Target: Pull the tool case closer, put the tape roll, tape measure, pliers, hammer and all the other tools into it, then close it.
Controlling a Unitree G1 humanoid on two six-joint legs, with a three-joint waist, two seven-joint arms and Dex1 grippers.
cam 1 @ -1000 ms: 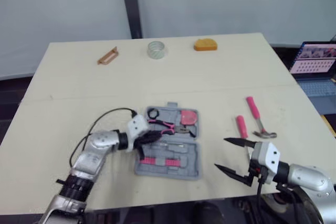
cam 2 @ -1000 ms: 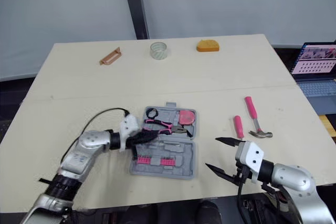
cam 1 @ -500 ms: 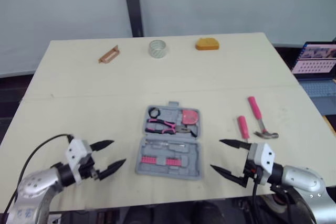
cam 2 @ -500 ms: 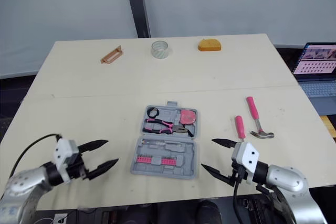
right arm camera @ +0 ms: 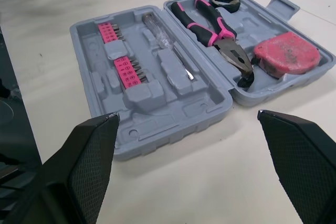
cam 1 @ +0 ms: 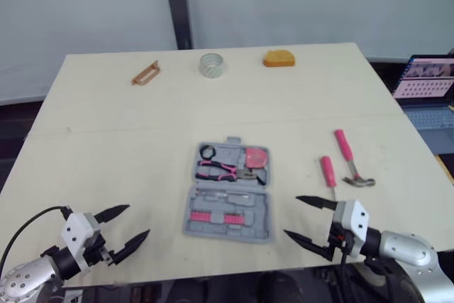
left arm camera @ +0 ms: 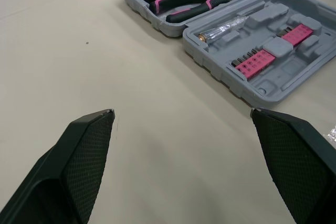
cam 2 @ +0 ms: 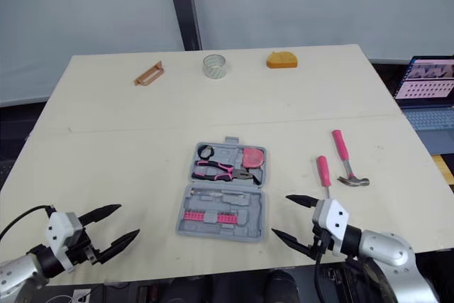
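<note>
Head view: case (cam 1: pixel 228 193) sits open in the middle, hammer (cam 1: pixel 347 157) lies far-right of the right gripper (cam 1: pixel 292 216), handle running near-far, so the right arm's nearer. Left wrist: left gripper (left arm camera: pixel 181 111) spread wide, empty, case ahead. Right wrist: fingers (right arm camera: pixel 89 145) apart facing the case, nothing held

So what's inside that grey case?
The open tool case holds pink-handled pliers, a pink tape measure, a black roll, a clear-handled screwdriver and two pink bit racks. Some slots are empty. Whatever lies beneath the tools is covered.
</note>
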